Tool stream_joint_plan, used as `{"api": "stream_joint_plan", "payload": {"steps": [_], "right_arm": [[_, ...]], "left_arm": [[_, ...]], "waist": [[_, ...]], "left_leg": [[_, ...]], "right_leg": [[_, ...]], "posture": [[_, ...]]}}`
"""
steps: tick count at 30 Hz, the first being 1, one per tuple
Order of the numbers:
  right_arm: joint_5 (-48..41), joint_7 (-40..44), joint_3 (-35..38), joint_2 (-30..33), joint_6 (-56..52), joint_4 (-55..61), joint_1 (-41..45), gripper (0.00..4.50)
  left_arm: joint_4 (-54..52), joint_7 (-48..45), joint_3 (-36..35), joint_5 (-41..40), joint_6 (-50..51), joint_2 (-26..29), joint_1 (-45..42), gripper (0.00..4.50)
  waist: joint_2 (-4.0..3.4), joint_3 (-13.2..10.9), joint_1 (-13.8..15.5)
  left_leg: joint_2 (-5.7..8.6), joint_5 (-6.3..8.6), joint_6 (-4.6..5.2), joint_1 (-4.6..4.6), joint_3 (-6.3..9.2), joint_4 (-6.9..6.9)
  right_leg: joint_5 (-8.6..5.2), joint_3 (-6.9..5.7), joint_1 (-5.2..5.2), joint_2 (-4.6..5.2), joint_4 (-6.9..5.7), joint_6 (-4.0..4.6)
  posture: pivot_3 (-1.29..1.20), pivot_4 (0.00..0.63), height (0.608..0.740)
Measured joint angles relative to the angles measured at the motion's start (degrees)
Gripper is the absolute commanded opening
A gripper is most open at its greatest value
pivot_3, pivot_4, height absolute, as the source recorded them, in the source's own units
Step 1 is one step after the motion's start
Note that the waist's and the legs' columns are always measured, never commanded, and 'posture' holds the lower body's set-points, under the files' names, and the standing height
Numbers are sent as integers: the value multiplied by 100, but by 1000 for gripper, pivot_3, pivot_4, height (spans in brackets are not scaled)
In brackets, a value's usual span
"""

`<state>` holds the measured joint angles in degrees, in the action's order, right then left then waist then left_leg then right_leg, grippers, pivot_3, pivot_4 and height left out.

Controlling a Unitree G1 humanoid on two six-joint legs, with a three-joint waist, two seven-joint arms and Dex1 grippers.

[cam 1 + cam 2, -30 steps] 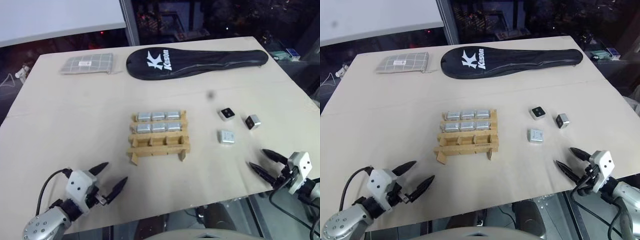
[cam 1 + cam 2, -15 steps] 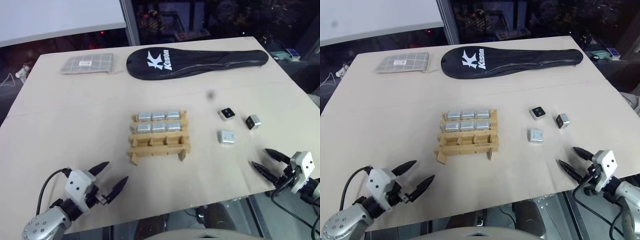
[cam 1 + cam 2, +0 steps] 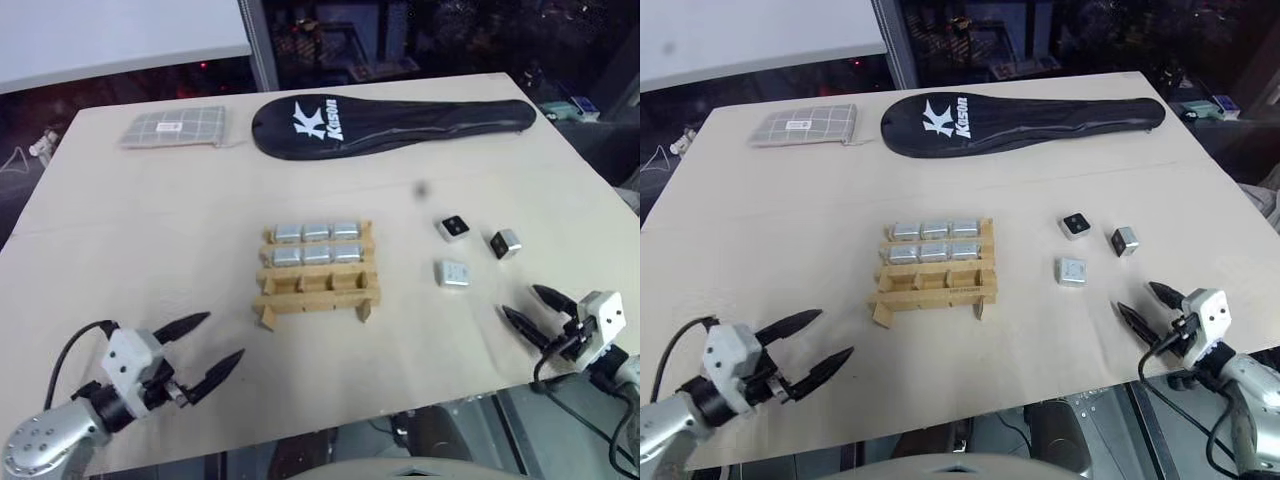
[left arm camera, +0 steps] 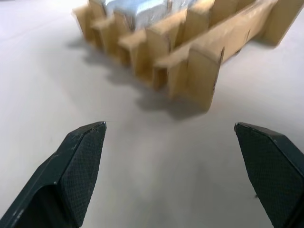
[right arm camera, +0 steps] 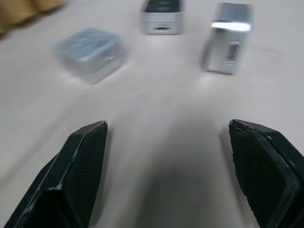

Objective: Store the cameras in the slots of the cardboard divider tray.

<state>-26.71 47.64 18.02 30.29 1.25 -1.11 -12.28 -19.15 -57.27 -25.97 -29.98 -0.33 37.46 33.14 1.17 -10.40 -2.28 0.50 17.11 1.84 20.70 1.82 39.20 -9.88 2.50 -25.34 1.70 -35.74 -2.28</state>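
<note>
1. Left gripper (image 3: pixel 205 344) has gone up a bit since a sec ago; right gripper (image 3: pixel 533 309) has crept closer to the loose cams.
2. Both have jaws wide apart, nothing held. Prob. means the right one gets the next cam.
3. Cardboard divider tray (image 3: pixel 317 290) sits mid-table. 6 cameras (image 3: pixel 317 233) in its 2 far rows; near row of 3 slots bare.
4. 3 cams loose to the right of the tray: flat one (image 3: pixel 453 273), black-faced one (image 3: pixel 454 228), one (image 3: pixel 505 243) tipped on its side.
5. Also 1 black racket cover (image 3: pixel 390 122) & 1 grey checked pouch (image 3: pixel 175 127) at the far end.
</note>
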Motion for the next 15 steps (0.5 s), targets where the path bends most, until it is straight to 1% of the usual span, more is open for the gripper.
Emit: {"api": "stream_joint_plan", "payload": {"steps": [2,5,8,11,15], "right_arm": [[26,-318,-2,-106,-142,27,204,4039],[264,-828,-15,-221,-224,21,679,4039],[363,-1118,-52,-394,-328,11,919,4039],[424,-1351,-180,-586,-422,-2,1086,4039],[531,-1558,-235,-686,-479,-140,1314,4039]], "left_arm": [[-56,-392,-143,-339,53,176,4,4500],[-375,-1129,-510,-1149,302,546,18,4500],[-564,-1453,-655,-1328,438,832,-38,4500],[-700,-1600,-740,-1456,596,982,-191,4500],[-727,-1707,-798,-1534,799,1149,-408,4500]], "waist": [[-1,-1,-4],[-2,0,-6],[-3,0,6],[-6,-1,2],[-4,0,-7]], "left_leg": [[0,0,0,4,-2,-1],[-1,0,0,7,-8,-1],[0,0,0,9,-26,-2],[-1,0,0,8,-31,-4],[-1,0,0,6,-35,-4]], "right_leg": [[0,1,-5,-1,0,0],[0,5,-11,-2,-3,0],[1,-1,-11,-6,-3,1],[1,3,-11,-7,-4,1],[1,6,-11,-8,-4,1]], "posture": [[0,150,740],[0,150,740],[0,150,740],[0,150,740],[0,150,740]]}}
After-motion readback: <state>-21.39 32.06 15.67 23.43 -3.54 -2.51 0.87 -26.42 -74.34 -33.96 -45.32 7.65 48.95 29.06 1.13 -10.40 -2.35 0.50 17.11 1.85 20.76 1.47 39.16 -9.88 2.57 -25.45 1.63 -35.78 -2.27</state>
